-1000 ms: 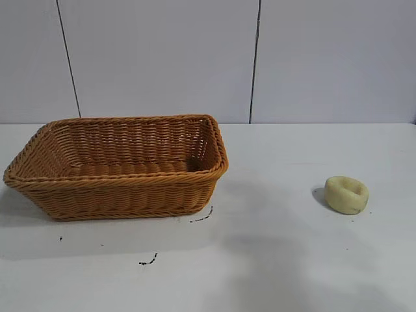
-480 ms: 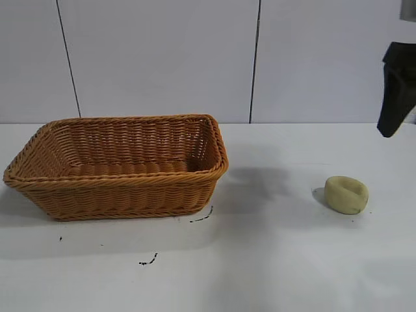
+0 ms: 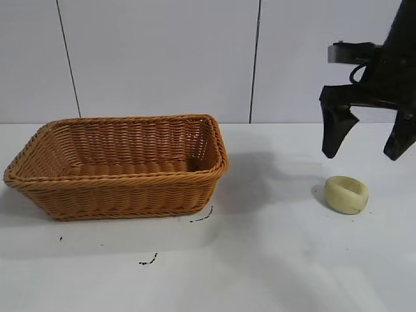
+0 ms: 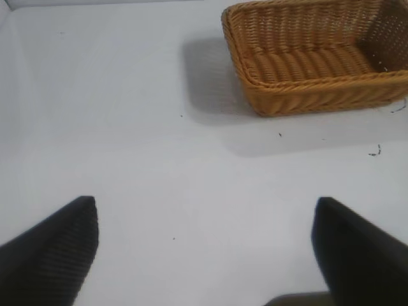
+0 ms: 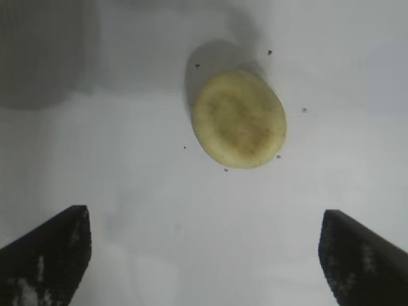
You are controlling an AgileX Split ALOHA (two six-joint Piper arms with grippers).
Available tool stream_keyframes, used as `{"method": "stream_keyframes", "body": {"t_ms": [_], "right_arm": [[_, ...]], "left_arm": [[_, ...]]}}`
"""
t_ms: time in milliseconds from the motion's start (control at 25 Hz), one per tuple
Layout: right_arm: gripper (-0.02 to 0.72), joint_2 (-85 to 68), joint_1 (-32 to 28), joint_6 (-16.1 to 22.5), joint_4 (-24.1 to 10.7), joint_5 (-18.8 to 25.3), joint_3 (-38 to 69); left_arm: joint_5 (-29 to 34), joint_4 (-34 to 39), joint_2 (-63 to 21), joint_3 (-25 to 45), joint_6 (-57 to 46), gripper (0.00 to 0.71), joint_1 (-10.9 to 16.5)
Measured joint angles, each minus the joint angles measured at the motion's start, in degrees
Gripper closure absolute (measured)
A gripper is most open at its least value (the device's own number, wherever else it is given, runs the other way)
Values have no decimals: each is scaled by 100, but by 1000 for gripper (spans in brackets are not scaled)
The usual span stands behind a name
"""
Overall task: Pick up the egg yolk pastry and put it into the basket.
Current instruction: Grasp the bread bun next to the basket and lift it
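The egg yolk pastry [image 3: 346,194], a small pale yellow puck with a dented top, lies on the white table at the right. It also shows in the right wrist view [image 5: 239,118]. My right gripper [image 3: 363,156] hangs open and empty in the air just above the pastry, clear of it, its fingers spread wide [image 5: 204,220]. The orange-brown wicker basket [image 3: 117,188] stands empty at the left, and also shows in the left wrist view [image 4: 306,95]. My left gripper [image 4: 204,207] is open and empty above bare table, away from the basket; it is outside the exterior view.
The white table [image 3: 273,260] carries a few small dark specks [image 3: 148,262] in front of the basket. A pale panelled wall [image 3: 162,58] closes off the far side.
My right gripper has come into the exterior view from the upper right and moved left and down to hang over the pastry. The pastry and basket have not moved.
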Motion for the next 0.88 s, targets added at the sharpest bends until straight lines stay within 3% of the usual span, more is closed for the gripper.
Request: {"method": "stream_keyframes", "body": {"t_ms": [240,440,800,880], "right_arm": [[8,511,0,115,-404,-402,0],[8,870,-5,126,-267,-775,0],[8,1055,-5,132,-104,-936,0],[42,1055,-5,132,-104,-943,0]], "left_arm": [[0,0,0,0,0,17,0],[0,0,0,0,0,17,0],[0,0,0,0,0,17,0],[0,0,0,0,0,17,0]]}}
